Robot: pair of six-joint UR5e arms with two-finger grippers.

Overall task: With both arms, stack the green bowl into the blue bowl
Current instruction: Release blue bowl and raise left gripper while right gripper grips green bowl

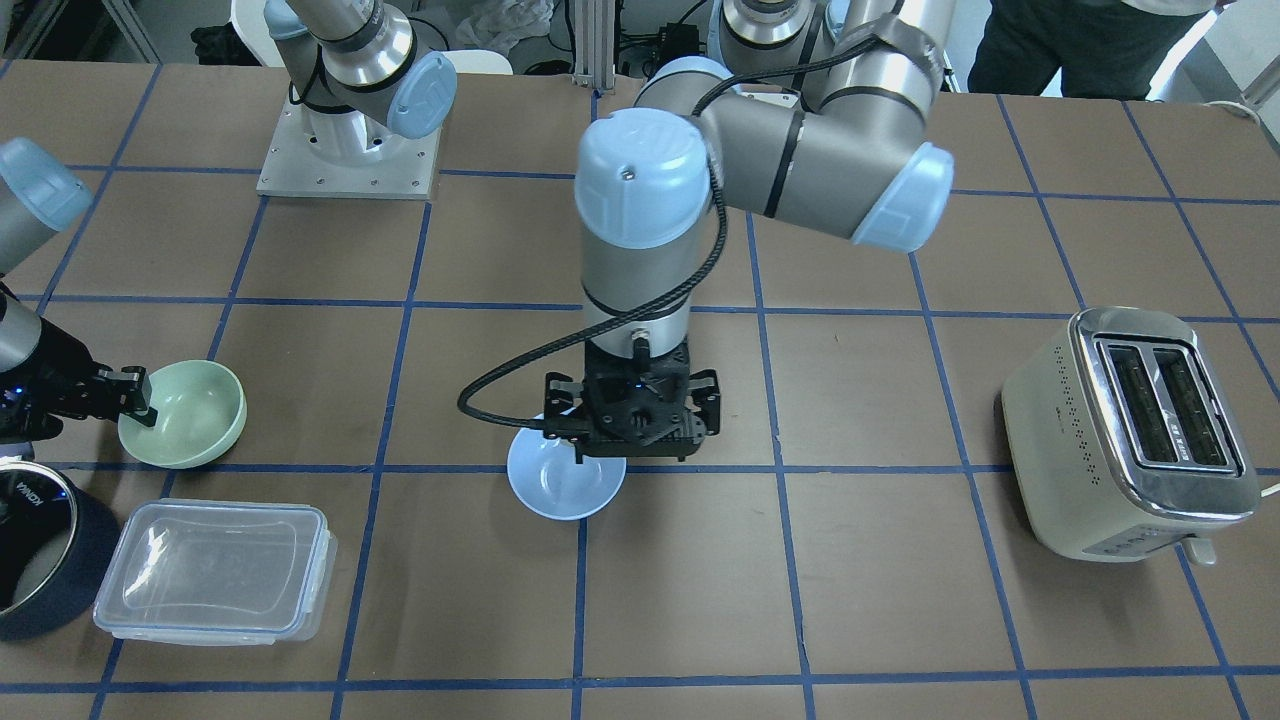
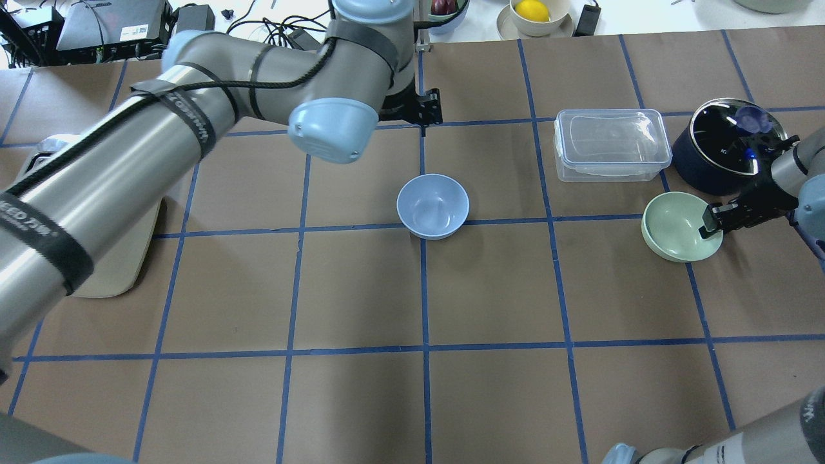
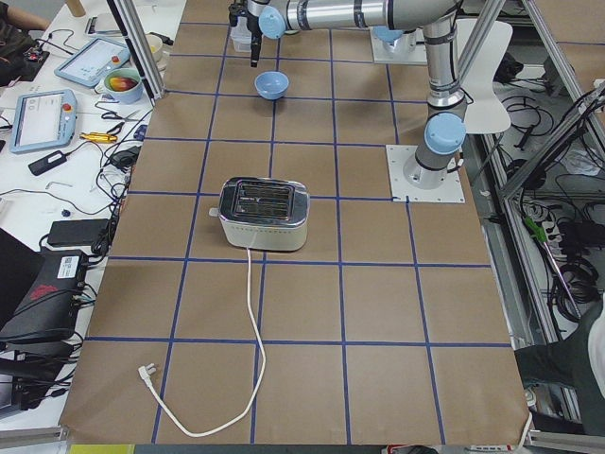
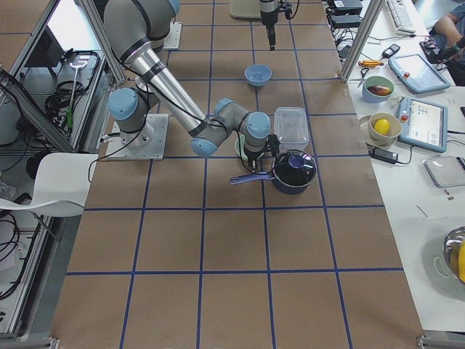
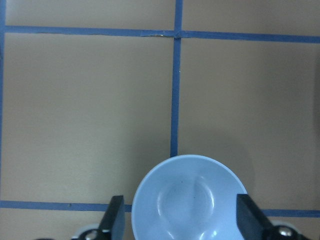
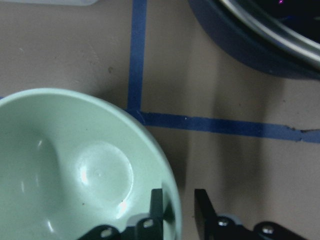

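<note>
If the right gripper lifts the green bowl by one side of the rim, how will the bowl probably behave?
The green bowl looks stiff and thin-walled, so it should keep its shape. The right gripper straddles only one side of the rim, so the bowl will probably hang tilted. Its smooth surface might let it pivot in that grip.

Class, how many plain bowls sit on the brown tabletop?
2. Blue bowl: mid-table, below the left gripper. Green bowl: beside the saucepan, rim between the fingers of the right gripper. None looks hidden.

Brown table point(image 1: 900, 600); blue tape grid point(image 1: 850, 468); white side bench point(image 4: 407, 233), cluttered
</note>
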